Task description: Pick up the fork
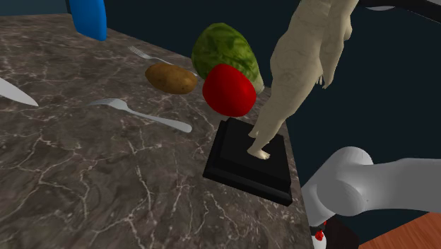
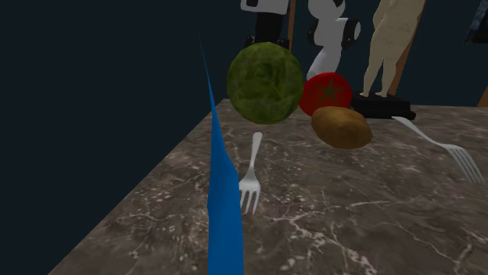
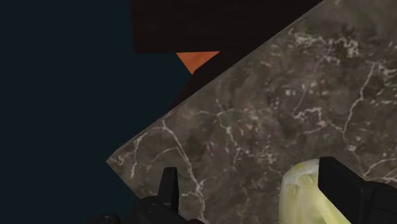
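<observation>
Two silver forks lie on the dark marble counter [image 1: 85, 177]. One fork [image 1: 141, 113] [image 2: 444, 146] rests in the open in front of the potato. The other fork [image 1: 146, 53] [image 2: 250, 176] lies behind the potato, near the blue object [image 1: 90, 15] [image 2: 221, 195]. In the wrist view my gripper [image 3: 251, 177] is open, near a corner of the counter [image 3: 254, 114]. A pale yellowish shape [image 3: 304, 191] sits close to one black finger [image 3: 347, 184], and neither finger clasps it.
A brown potato [image 1: 171, 78] [image 2: 341, 126], a green cabbage [image 1: 225, 48] [image 2: 264, 82] and a red tomato [image 1: 228, 90] [image 2: 326, 92] cluster near a beige statue [image 1: 304, 64] [image 2: 387, 47] on a black base [image 1: 251, 163]. A white blade [image 1: 15, 92] lies at the shoulder view's left.
</observation>
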Robot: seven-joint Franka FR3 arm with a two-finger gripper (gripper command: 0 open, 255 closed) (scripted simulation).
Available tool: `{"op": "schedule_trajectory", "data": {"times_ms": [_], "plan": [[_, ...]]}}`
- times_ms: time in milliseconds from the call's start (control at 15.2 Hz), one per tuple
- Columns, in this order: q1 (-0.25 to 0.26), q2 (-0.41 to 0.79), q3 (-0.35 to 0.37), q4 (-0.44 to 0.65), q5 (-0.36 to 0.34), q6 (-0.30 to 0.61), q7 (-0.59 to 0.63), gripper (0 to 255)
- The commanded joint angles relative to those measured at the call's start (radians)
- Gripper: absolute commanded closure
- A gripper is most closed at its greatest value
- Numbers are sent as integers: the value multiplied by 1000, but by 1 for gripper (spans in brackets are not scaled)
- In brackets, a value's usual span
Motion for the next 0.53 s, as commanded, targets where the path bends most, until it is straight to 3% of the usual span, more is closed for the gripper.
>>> {"op": "schedule_trajectory", "data": {"times_ms": [0,462], "plan": [[0,0,0,0,0,0,0,0],[42,236,36,120,44,116,8,0]]}}
